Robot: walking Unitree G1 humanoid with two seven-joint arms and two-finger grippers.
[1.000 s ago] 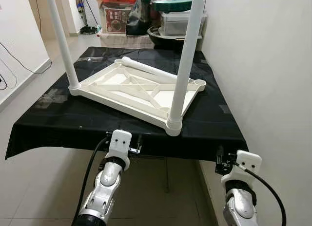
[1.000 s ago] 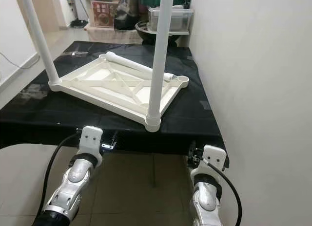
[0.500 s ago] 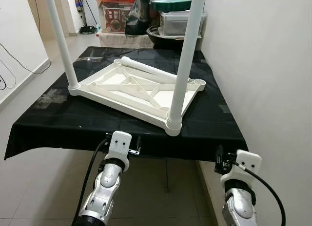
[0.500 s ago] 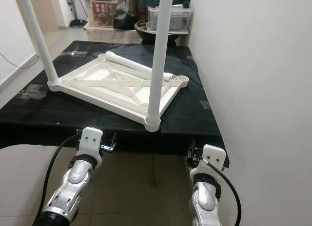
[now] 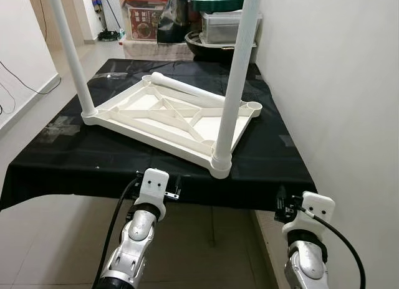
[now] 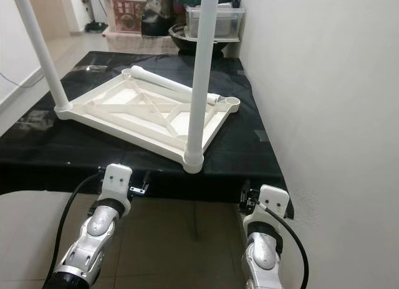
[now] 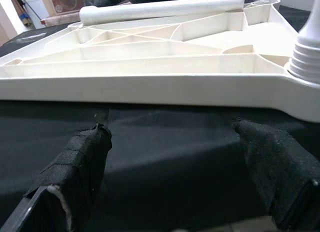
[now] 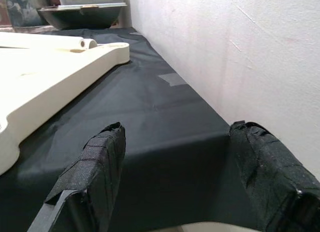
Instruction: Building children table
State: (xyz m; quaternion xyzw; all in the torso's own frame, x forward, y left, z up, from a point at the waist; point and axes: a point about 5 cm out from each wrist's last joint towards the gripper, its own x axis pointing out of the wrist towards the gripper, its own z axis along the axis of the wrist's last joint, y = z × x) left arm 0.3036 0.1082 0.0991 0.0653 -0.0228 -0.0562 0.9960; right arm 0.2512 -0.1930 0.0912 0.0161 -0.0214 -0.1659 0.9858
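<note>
Inverted white tabletop (image 5: pixel 168 118) lies underside-up on a black-draped work table (image 5: pixel 75 155), ribs and cross-bracing exposed.

Two legs are seated upright in corner sockets: near-right leg (image 5: pixel 235 77) directly ahead of and between the two grippers; far-left leg (image 5: pixel 70 52) ahead and off to the left of the left gripper. A third loose leg (image 5: pixel 187 88) lies flat across the tabletop's far side, beyond both upright legs. The far-right corner socket (image 5: pixel 252 106) stands unfilled.

Left gripper (image 7: pixel 175 177): held low at the table's near edge, pointed at the tabletop's near long rim. Fingers (image 7: pixel 75 167) spread wide apart, nothing between them. Rim sits just beyond the fingertips, not touching. Threaded base of the near-right leg is ahead on its right-finger side.

Right gripper (image 8: pixel 180 172): also low at the near edge, close to the wall (image 5: pixel 336 102) on its right. Fingers (image 8: pixel 97 162) parted wide, holding nothing; black cloth ahead, tabletop's corner off to its left, well apart.

Storage bins and a dark basin (image 5: pixel 209 43) sit beyond the table's far end.
</note>
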